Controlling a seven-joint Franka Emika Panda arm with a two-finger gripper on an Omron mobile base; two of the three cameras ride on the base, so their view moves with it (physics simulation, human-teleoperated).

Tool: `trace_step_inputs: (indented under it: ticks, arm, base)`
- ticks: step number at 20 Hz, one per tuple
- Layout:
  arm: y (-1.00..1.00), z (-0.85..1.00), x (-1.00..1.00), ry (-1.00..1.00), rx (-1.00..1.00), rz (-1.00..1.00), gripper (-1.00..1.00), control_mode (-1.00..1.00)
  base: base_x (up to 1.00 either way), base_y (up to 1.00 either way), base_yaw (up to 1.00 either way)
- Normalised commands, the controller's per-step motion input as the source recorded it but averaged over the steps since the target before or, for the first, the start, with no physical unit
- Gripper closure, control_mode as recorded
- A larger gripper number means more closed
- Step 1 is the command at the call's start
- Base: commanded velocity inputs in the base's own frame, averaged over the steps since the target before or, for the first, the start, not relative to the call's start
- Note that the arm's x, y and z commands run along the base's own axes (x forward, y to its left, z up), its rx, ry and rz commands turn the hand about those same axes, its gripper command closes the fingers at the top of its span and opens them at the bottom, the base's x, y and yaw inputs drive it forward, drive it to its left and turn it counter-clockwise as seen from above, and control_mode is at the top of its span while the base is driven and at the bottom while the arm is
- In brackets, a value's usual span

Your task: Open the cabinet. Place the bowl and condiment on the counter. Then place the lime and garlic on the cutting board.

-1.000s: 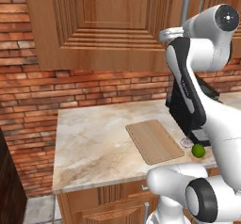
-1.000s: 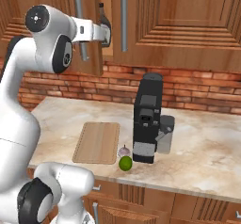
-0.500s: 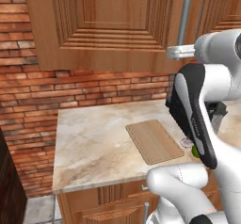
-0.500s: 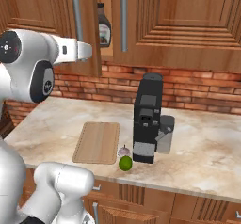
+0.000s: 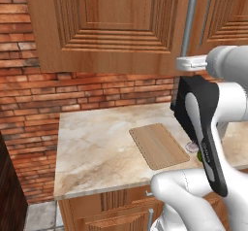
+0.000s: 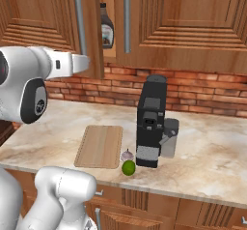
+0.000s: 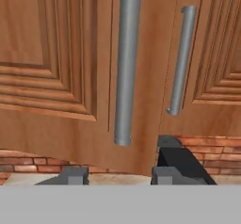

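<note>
The cabinet (image 6: 58, 16) now has its left door swung further out than a second ago, baring the condiment (image 6: 106, 27) on the shelf inside. The gripper (image 7: 115, 175), then closed, now has its fingertips spread just below that door's handle (image 7: 126, 63), clasping nothing. Below the cabinet, the lime (image 6: 128, 167) and garlic (image 6: 127, 154) lie beside the cutting board (image 6: 99, 146), unmoved.

The arm is raised and stretched forward. The gripper (image 7: 114, 176) is held level, its fingertips (image 7: 74, 175) parted, nothing clasped between.
</note>
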Motion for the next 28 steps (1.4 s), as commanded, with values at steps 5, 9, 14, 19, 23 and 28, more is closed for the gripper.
trace_step_inputs:
  ticks: [5, 9, 14, 19, 23, 28]
  arm:
    - [-0.35, 0.00, -0.40, 0.00, 0.07, 0.10, -1.00, -1.00]
    - [-0.41, 0.00, -0.51, 0.00, 0.10, 0.14, -1.00, -1.00]
    - [-0.39, 0.00, -0.38, 0.00, 0.13, 0.15, -1.00, -1.00]
    - [-0.31, 0.08, -0.16, 0.03, 0.16, 0.16, -1.00, -1.00]
    - [-0.16, 0.06, 0.01, 0.14, 0.22, 0.11, -1.00, -1.00]
    - [-0.20, 0.00, 0.03, 0.18, 0.28, 0.10, -1.00, -1.00]
  base:
    - [0.00, 0.00, 0.00]
    - [0.00, 0.00, 0.00]
    - [0.00, 0.00, 0.00]
    - [0.00, 0.00, 0.00]
    - [0.00, 0.00, 0.00]
    - [0.00, 0.00, 0.00]
